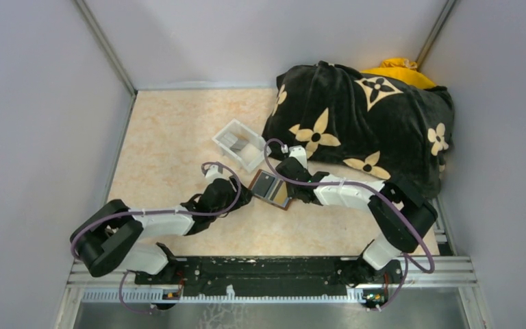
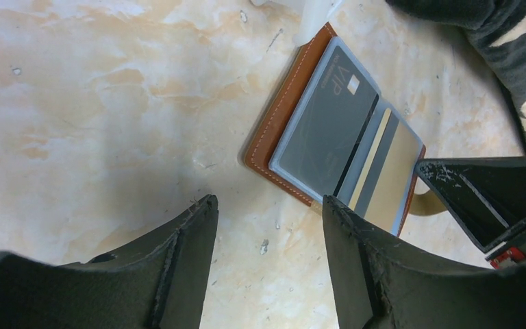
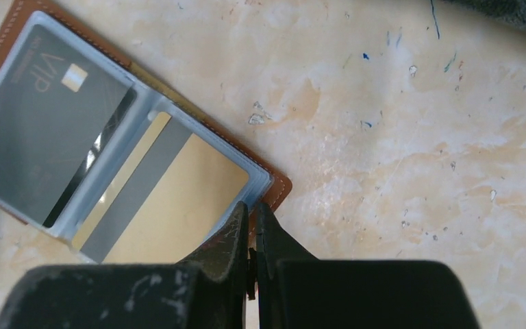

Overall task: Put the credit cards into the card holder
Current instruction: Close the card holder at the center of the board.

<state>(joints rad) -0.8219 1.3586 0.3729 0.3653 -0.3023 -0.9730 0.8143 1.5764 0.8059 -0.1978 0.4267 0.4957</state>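
Note:
The brown leather card holder (image 1: 259,179) (image 2: 274,130) (image 3: 277,186) lies open and flat on the table between my two arms. Its clear sleeves hold a dark grey VIP card (image 2: 325,130) (image 3: 41,130) and a tan card with a grey stripe (image 2: 383,188) (image 3: 178,205). My right gripper (image 1: 293,188) (image 3: 252,205) is shut, its tips resting on the holder's near right edge; whether they pinch it I cannot tell. My left gripper (image 1: 238,195) (image 2: 270,202) is open just off the holder's left edge, with only bare table between its fingers.
A clear plastic tray (image 1: 244,155) stands behind the holder with greyish cards (image 1: 233,139) in it. A black blanket with tan flowers (image 1: 363,123) is heaped at the back right over something yellow (image 1: 397,68). Grey walls close in the table.

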